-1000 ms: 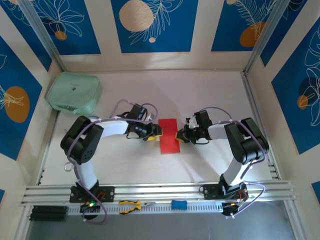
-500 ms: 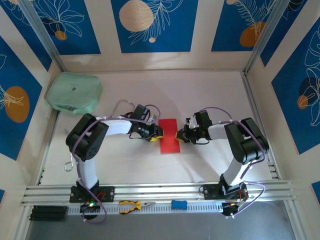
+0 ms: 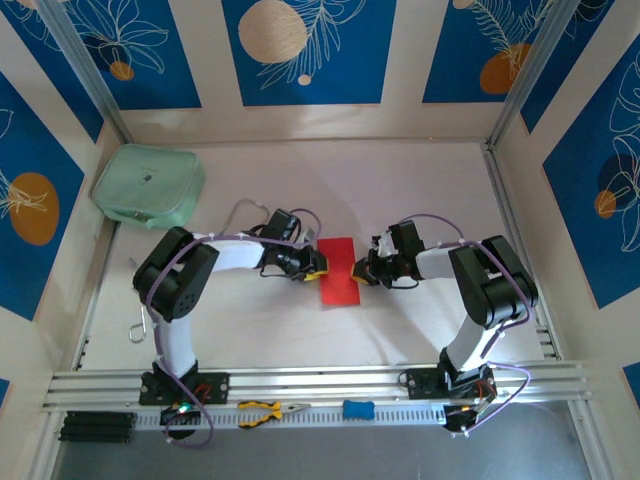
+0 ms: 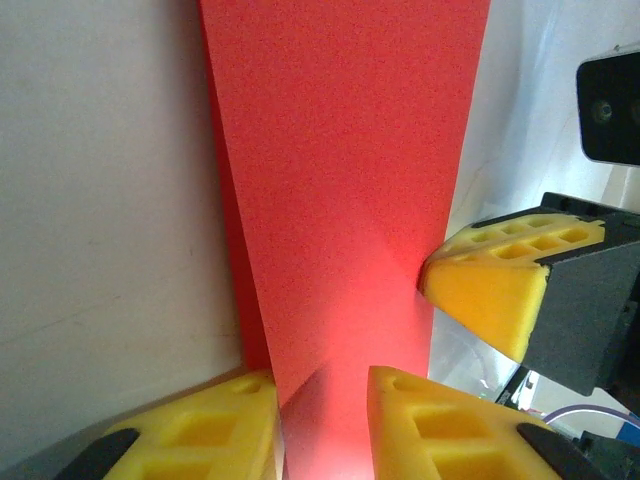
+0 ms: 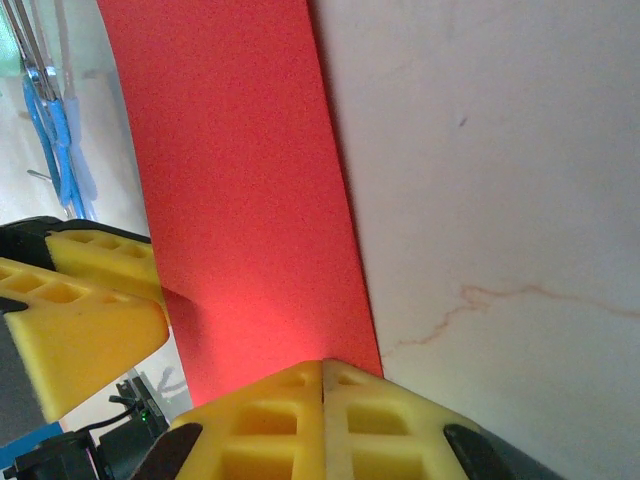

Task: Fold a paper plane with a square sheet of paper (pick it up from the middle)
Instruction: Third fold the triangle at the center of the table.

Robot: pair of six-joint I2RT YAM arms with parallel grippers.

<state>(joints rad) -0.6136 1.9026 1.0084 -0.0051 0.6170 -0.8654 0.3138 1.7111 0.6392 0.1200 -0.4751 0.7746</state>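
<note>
- Top view: over the last second the left arm has edged in slightly from the left, and the left gripper now sits at the left edge of the square sheet of paper. The right gripper has not moved from the right edge. The sheet lies flat mid-table between the two, as a narrow rectangle. I judge it already folded once, with the left side now being taken in hand for the next crease.
- Left wrist view: the left gripper has narrowed its jaws, but a gap shows between its pads, so it is unclenched and not yet nipping. The sheet runs away from the camera, its near end rising into that gap. A darker under-layer peeks out along its left edge. The right gripper touches the sheet's right edge.
- Right wrist view: the right gripper is clenched, pads meeting in a seam at the middle of the sheet's right edge. I cannot tell whether it nips paper or merely presses it down. The left gripper is at the opposite edge.
</note>
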